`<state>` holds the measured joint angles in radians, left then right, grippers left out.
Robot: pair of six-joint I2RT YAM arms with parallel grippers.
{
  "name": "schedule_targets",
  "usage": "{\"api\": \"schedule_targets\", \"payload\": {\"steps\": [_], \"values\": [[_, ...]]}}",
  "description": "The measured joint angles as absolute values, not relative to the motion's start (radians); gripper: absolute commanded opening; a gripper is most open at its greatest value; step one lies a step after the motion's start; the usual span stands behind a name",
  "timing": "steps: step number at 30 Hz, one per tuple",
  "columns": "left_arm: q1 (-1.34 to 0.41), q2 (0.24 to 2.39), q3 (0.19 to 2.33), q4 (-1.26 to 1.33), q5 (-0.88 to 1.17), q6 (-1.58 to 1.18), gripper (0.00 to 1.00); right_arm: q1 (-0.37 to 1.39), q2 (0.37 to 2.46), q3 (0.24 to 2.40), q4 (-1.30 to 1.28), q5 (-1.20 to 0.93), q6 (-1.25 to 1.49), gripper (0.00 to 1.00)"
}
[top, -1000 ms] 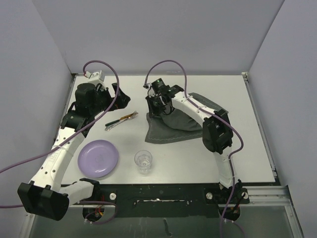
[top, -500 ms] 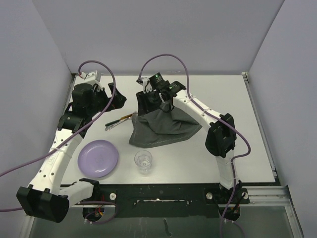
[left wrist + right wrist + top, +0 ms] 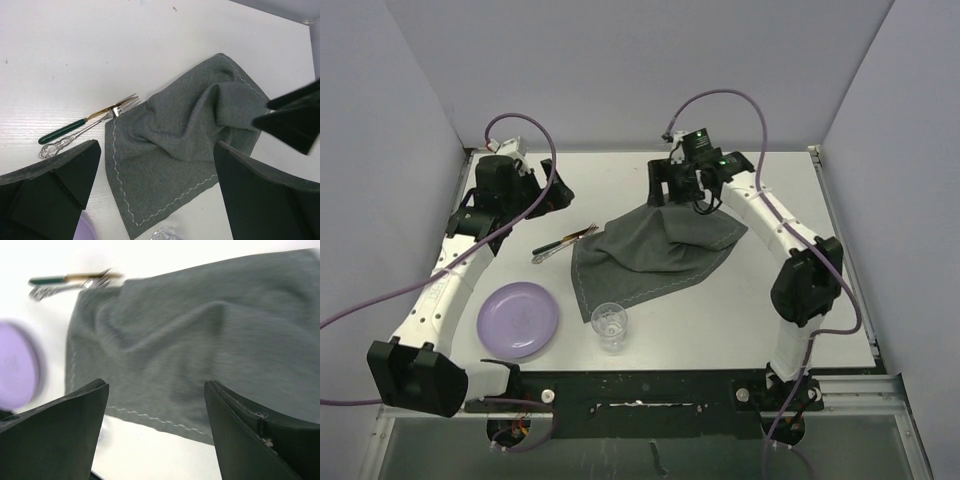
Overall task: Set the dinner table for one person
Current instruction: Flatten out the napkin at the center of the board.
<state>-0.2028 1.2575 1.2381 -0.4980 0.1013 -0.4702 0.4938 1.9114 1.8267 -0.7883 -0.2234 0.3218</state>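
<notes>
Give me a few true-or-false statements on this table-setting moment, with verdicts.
1. The purple plate sits on the white tabletop, off the grey placemat. True.
2. The placemat lies flat and smooth. False: it is rumpled, with raised folds.
3. The silver fork and the green-handled utensil lie together, tips at the placemat's far left corner. True.
4. The clear glass stands on the plate. False: it stands on the tabletop, right of the plate, by the placemat's near edge.
5. Both grippers are shut. False: the left gripper and the right gripper each have their fingers apart.
</notes>
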Motion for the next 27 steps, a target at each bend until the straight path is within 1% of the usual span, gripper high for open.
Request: {"api": "schedule_targets", "payload": {"steps": [2,7,10,14,16,17,19,20,22,27], "values": [[-0.186,1.303,1.244,-0.497,0.112,-0.486,0.93,0.453,1.837,1.794,-0.793,-0.142,0.321,0.72],[-0.162,1.393,1.221,-0.474,0.171,-0.534,0.93,0.345,1.709,1.629,-0.787,-0.001,0.323,0.68],[-0.162,1.396,1.201,-0.465,0.199,-0.549,0.93,0.28,1.699,1.492,-0.776,0.045,0.326,0.66],[-0.161,1.396,1.201,-0.444,0.218,-0.55,0.94,0.19,1.719,1.346,-0.769,0.047,0.333,0.64],[-0.16,1.396,1.201,-0.441,0.22,-0.55,0.92,0.157,1.734,1.324,-0.764,0.044,0.339,0.64],[-0.16,1.398,1.201,-0.441,0.218,-0.548,0.9,0.142,1.744,1.322,-0.759,0.043,0.342,0.64],[-0.16,1.407,1.201,-0.442,0.21,-0.546,0.8,0.13,1.749,1.322,-0.742,0.037,0.348,0.64],[-0.159,1.415,1.201,-0.444,0.205,-0.547,0.78,0.131,1.748,1.322,-0.733,0.032,0.349,0.64],[-0.152,1.446,1.201,-0.451,0.201,-0.55,0.78,0.133,1.745,1.322,-0.715,0.022,0.349,0.64],[-0.111,1.505,1.148,-0.452,0.215,-0.595,0.83,0.136,1.745,1.322,-0.695,0.007,0.349,0.64]]}}
